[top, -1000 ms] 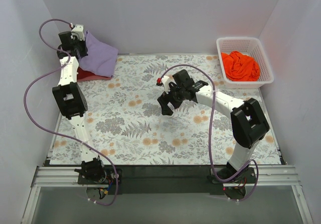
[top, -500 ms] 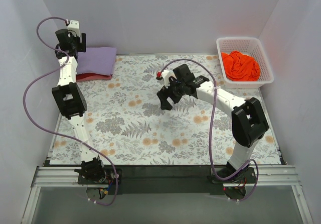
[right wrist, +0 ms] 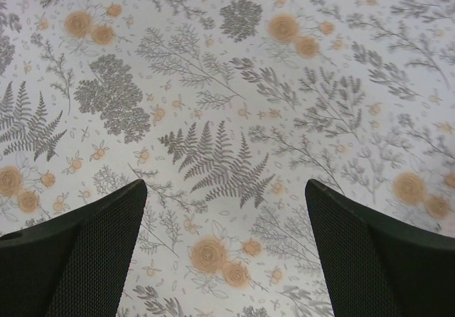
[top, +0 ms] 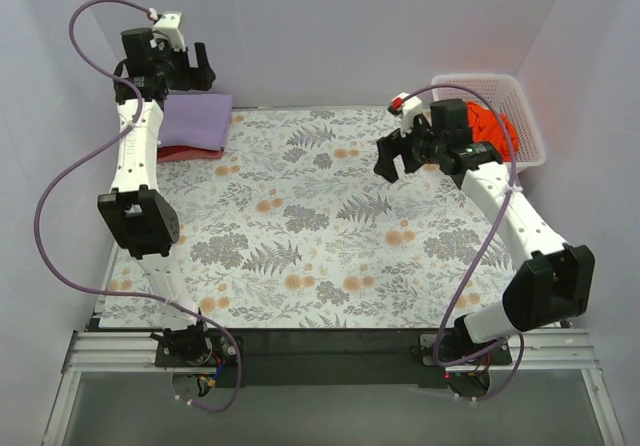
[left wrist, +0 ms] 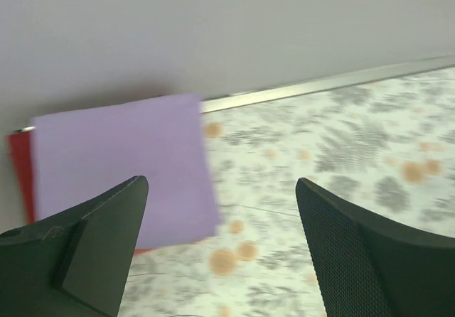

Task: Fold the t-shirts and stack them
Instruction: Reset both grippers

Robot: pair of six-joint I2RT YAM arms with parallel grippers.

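A folded lavender t-shirt (top: 192, 121) lies flat on a dark red t-shirt (top: 185, 152) at the far left corner of the cloth. The left wrist view shows the lavender t-shirt (left wrist: 121, 157) with a red edge (left wrist: 20, 171) peeking out. My left gripper (top: 200, 70) hovers open above that stack, its jaws (left wrist: 222, 189) empty. The orange t-shirt (top: 500, 128) sits crumpled in the white basket (top: 533, 126), partly hidden by my right arm. My right gripper (top: 396, 156) hangs open left of the basket, over bare floral cloth (right wrist: 225, 189).
The floral table cloth (top: 330, 226) covers the table between grey walls. A metal strip (left wrist: 320, 84) marks the cloth's far edge at the back wall. Purple cables loop from both arms.
My left gripper opened and let go of the lavender t-shirt, which now lies flat on the red one, then rose. My right arm swung from the middle toward the basket.
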